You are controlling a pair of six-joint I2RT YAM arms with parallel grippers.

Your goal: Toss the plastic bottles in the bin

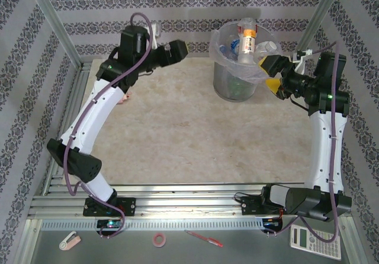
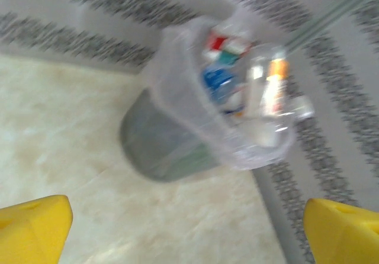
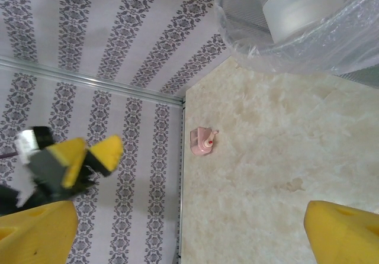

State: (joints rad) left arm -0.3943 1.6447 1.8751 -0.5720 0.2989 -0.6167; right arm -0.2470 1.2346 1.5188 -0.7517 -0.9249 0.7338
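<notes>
Your round, translucent grey bin (image 1: pixel 234 85) stands near the worktop's (image 1: pixel 177 128) far edge, heaped with clear plastic bottles (image 1: pixel 247 36). The left gripper (image 2: pixel 188 231) and right gripper (image 3: pixel 189 234) both gape wide, empty.

The table (image 1: pixel 195 128) lies open across its middle; the bin (image 1: pixel 230 87) blocks the far right.

The plastic bottles (image 1: pixel 247 36) pile above the rim of the bin (image 1: pixel 228 87), the spread right pincer (image 1: pixel 268 76) just beside it.
</notes>
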